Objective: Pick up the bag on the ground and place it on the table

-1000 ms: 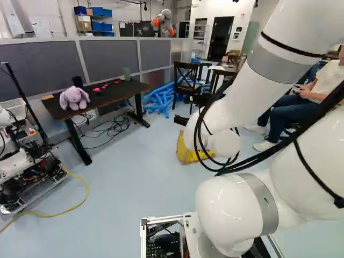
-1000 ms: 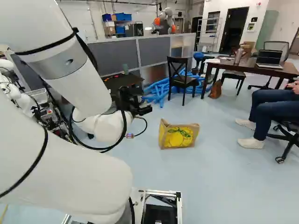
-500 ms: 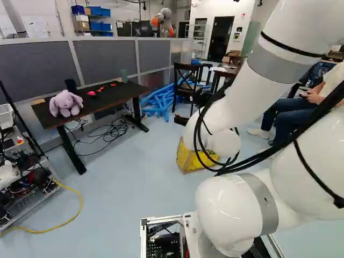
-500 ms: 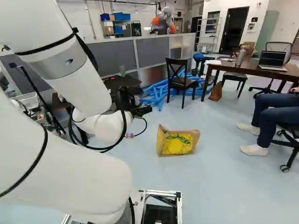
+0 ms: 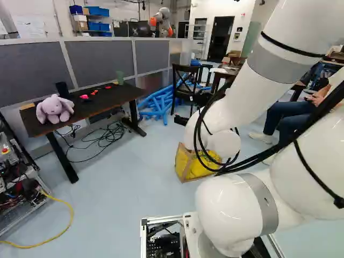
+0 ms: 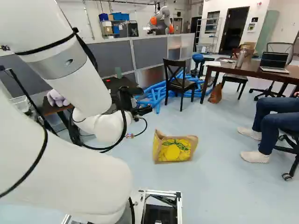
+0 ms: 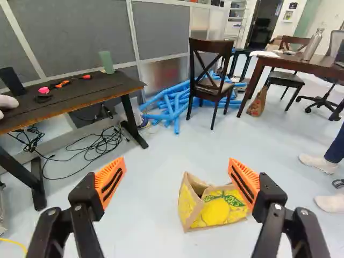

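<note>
My gripper (image 6: 140, 110) shows in part past the arm in the right base view, above the floor. In the wrist view the gripper (image 7: 176, 174) stands wide open, nothing held. A yellow and brown paper bag (image 6: 174, 150) with a lemon print stands on the floor, its top open. The same bag (image 7: 217, 208) is ahead of the gripper and lower, nearer the finger on the wooden table's side, apart from both; the arm partly covers it in the left base view. The dark desk (image 5: 110, 101) and a brown wooden table (image 6: 247, 69) stand farther off.
On the desk sit a purple plush rabbit (image 5: 55, 108) and small red items. Cables (image 5: 110, 134) lie under it. Beyond are blue tubes (image 6: 156, 95), a dark chair (image 6: 180, 84) and another robot (image 6: 162, 19). A seated person's legs (image 6: 273, 121) are at the right.
The base has moved, driving ahead with a slight turn; bag and desk appear nearer. The arm keeps its pose against its lowest joint. The bag remains standing on the floor.
</note>
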You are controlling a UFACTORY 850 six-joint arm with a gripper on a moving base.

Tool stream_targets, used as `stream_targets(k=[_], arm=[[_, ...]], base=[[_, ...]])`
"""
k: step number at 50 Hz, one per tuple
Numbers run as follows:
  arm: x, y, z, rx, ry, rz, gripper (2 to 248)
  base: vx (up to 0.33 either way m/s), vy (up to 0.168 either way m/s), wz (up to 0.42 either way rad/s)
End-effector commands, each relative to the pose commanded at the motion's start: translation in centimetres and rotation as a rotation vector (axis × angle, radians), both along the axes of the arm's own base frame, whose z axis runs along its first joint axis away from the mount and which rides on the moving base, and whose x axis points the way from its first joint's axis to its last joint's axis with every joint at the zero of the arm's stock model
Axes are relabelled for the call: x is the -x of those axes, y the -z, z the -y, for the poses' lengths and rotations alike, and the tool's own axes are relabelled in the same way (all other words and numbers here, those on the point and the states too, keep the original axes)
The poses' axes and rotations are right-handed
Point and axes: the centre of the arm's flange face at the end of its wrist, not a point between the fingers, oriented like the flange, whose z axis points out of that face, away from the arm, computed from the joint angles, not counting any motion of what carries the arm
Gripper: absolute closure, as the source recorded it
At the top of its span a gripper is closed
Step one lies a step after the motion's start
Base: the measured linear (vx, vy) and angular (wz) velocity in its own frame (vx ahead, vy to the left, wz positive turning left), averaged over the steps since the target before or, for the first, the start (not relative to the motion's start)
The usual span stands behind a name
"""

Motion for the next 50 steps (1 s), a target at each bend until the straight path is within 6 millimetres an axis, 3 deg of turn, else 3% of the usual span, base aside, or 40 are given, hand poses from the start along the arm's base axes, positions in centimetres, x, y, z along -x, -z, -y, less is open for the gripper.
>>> stream_targets(k=[22, 50], arm=[[0.00, 0.00, 0.00, 0.000, 0.000, 0.000, 3], [0.00, 0.00, 0.00, 0.000, 0.000, 0.000, 3]], base=[[0.117, -0.146, 0.003], [0.214, -0.155, -0.001]])
